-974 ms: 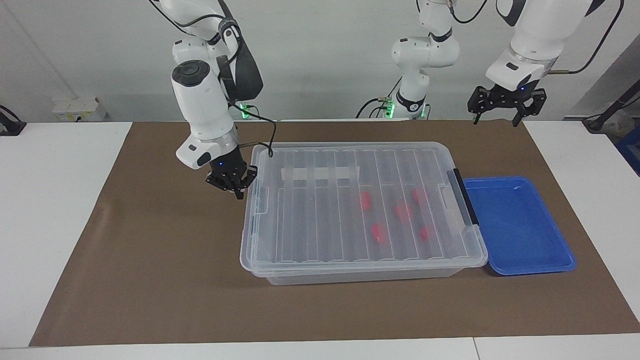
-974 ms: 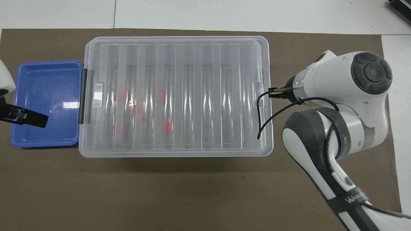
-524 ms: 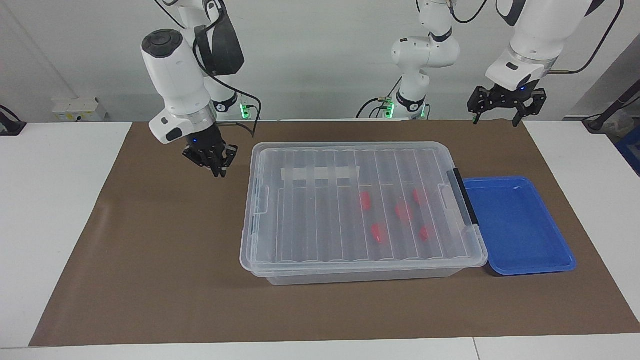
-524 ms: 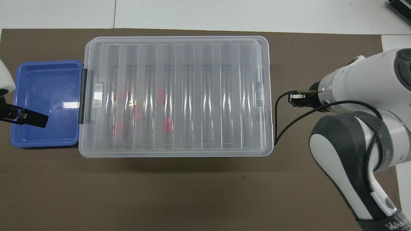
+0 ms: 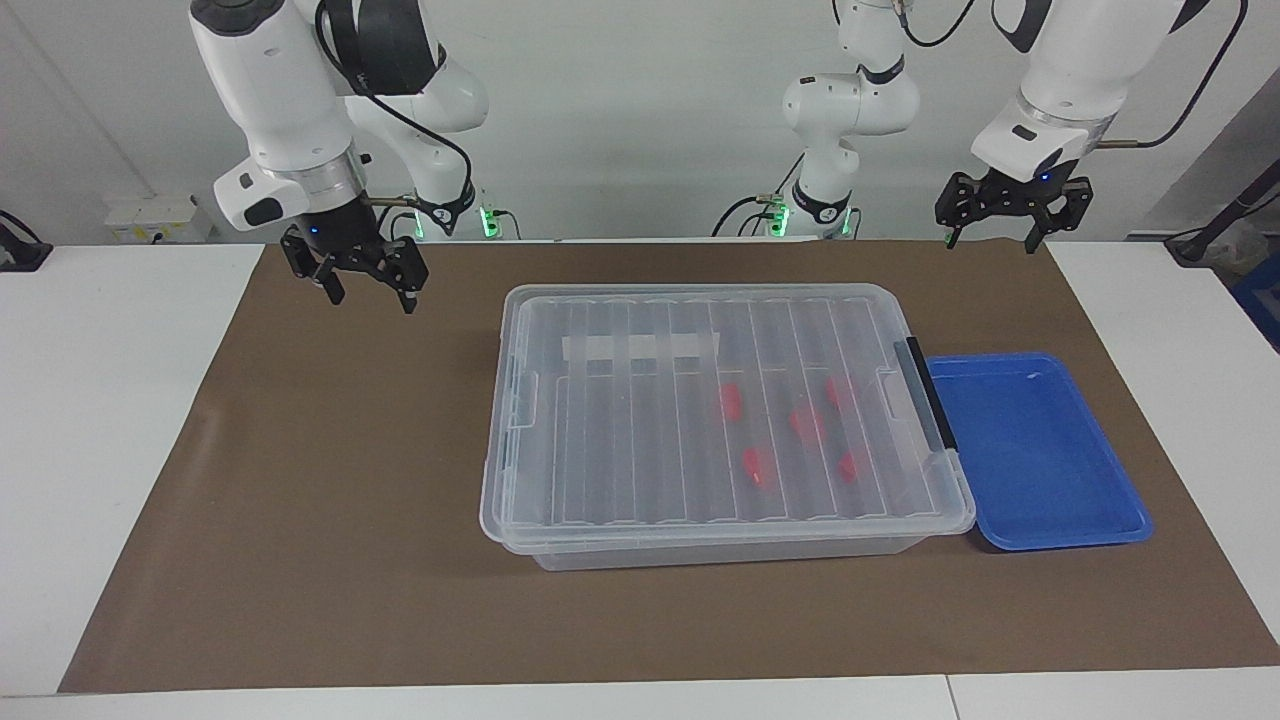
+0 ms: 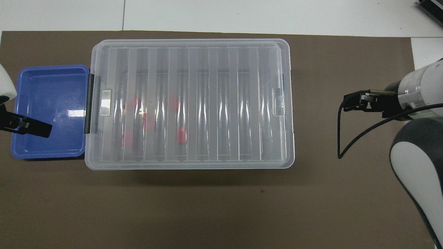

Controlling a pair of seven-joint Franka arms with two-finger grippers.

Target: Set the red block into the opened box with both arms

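The box (image 5: 700, 552) is a large clear bin on the brown mat, with its ribbed lid (image 5: 620, 450) lying flat on top. Several red blocks (image 5: 806, 422) show through the lid, inside the box toward the left arm's end (image 6: 180, 135). My right gripper (image 5: 365, 290) hangs open and empty over the mat, off the box's end (image 6: 353, 103). My left gripper (image 5: 1000, 238) waits raised and open, holding nothing; in the overhead view it sits over the blue tray (image 6: 34, 128).
A shallow blue tray (image 5: 1040, 455) lies against the box's black clip handle (image 5: 930, 395) at the left arm's end. A whitish glare is on the lid. White tabletop borders the mat (image 5: 300, 560).
My right gripper has lifted away from the box's end, moved toward its own end of the table and gone from shut to open. The left arm has stayed still.
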